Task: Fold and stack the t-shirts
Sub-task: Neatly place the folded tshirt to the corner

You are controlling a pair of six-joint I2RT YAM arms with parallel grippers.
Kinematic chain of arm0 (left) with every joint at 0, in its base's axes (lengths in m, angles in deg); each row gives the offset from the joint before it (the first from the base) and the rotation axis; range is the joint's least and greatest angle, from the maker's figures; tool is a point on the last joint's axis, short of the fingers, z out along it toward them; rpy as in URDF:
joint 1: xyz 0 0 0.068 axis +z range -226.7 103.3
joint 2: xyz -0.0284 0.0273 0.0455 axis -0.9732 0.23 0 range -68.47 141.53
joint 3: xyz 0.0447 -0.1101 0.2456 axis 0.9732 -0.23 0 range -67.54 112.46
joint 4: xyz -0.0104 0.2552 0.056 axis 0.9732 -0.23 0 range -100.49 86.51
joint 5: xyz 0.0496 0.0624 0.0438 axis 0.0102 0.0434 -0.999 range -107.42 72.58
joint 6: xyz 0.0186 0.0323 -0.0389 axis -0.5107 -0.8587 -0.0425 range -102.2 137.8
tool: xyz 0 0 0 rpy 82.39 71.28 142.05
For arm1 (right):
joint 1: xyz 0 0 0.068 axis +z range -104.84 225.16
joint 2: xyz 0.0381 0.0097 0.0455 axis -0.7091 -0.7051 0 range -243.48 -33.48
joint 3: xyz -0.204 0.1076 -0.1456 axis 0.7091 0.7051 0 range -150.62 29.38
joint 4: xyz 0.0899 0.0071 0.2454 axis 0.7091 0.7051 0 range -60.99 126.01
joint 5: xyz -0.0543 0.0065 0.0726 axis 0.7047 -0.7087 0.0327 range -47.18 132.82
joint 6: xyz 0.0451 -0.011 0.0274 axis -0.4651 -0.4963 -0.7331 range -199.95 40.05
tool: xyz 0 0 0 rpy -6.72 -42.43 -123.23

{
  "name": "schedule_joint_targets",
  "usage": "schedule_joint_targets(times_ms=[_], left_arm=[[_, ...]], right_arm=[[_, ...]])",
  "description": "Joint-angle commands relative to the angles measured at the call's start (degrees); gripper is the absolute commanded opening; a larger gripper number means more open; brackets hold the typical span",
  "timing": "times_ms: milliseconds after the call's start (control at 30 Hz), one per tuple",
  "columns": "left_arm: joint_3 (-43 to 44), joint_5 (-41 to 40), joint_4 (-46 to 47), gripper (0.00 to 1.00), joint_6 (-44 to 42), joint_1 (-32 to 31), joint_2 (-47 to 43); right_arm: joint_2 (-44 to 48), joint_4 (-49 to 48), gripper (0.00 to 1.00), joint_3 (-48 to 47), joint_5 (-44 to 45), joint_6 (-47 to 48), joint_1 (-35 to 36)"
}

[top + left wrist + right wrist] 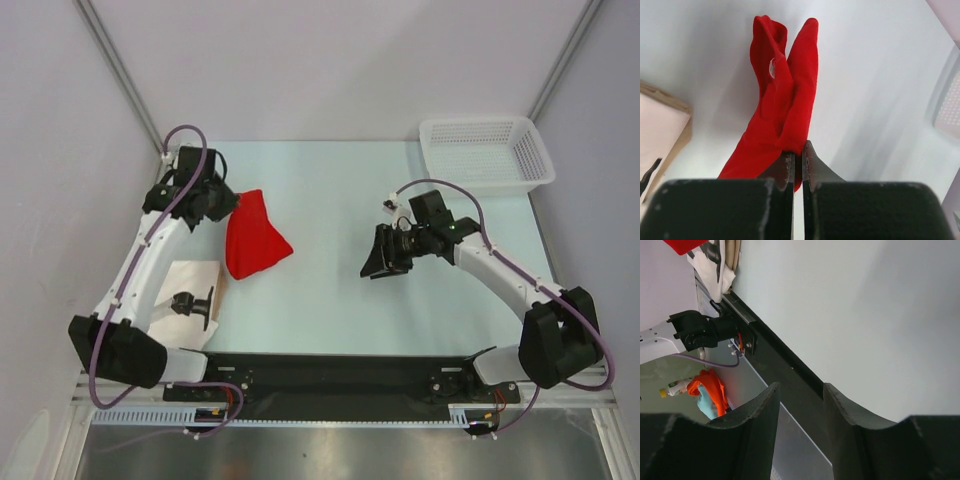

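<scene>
The left gripper (pixel 798 150) is pinched tight on a fold of the red t-shirt (pixel 255 240). The shirt trails from the fingers as a bunched, twisted strip at about 9 o'clock from the middle of the table (pixel 330 300), and how much of its far end rests on the surface I cannot tell. The right gripper (pixel 385 255) is empty, its jaws standing at a middling gap, and hovers near the table's middle toward 3 o'clock, well apart from the cloth. The step in hand looks like carrying the folded shirt to the stack, and that probably needs no second hold. The right gripper would do best to stay clear while the shirt is carried. The shirt is best laid on the stack of folded t-shirts at 8 o'clock under the left arm, away from the white mesh basket (pixel 490 178) at 1 o'clock. The left pinch should stay firm while the cloth is carried, since a thin fold can slip.
</scene>
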Motion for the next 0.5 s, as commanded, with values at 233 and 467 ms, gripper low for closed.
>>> schedule_joint_targets(times_ms=[233, 467], left_arm=[[-4.79, -5.92, -4.79, 0.00, 7.83, -1.96, -15.55], [-2.70, -7.59, -6.81, 0.00, 8.10, -1.96, -18.82]], right_arm=[[4.60, -1.48, 0.45, 2.47, -1.30, -0.15, 1.31], [6.09, -0.52, 0.45, 2.56, -1.22, -0.06, 2.36]])
